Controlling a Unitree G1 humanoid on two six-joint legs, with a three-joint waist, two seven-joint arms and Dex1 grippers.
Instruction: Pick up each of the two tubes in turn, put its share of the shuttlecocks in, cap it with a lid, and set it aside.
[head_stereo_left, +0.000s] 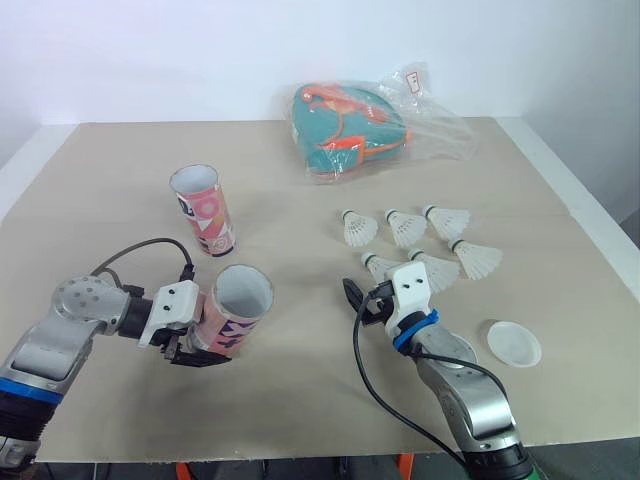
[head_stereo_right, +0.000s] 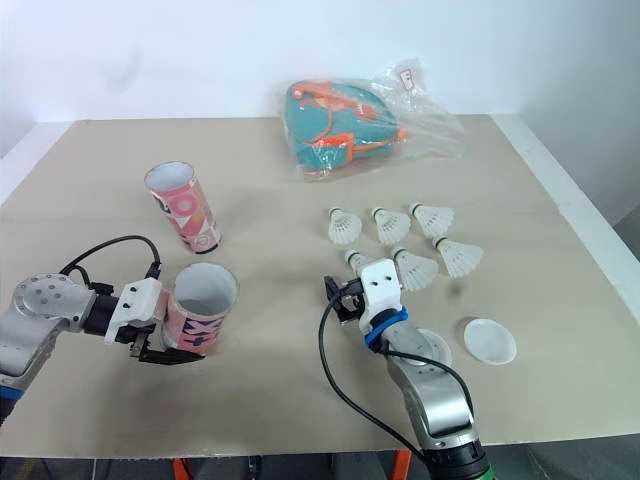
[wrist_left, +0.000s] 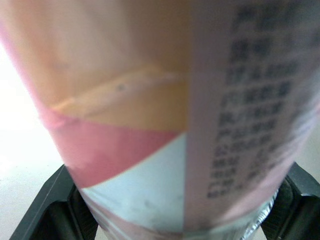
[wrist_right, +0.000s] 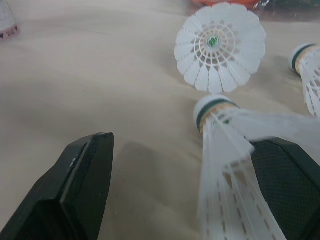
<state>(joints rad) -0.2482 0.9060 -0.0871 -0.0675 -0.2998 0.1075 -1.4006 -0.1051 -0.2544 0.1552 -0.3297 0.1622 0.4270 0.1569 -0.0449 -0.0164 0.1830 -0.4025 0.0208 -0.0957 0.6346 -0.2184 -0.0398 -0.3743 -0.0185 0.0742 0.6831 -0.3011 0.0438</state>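
Tube (head_stereo_left: 235, 308), apparently empty, pinched tilted in the left claw (head_stereo_left: 195, 352); right claw (wrist_right: 180, 192) spread around one of six loose shuttlecocks (head_stereo_left: 405, 228). Nothing filled or capped yet.

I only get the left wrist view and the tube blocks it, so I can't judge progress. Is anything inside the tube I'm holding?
Observer: No. The held tube, clamped in the left pincer, is tilted with its open mouth upward, and its inside looks empty.
Operator: Where is the right pincer?
Observer: The right pincer is open, low over the table, with one shuttlecock lying between its fingers, not yet clamped.
Operator: And the second tube?
Observer: The second tube stands upright and uncapped, farther from the robot than the held one.
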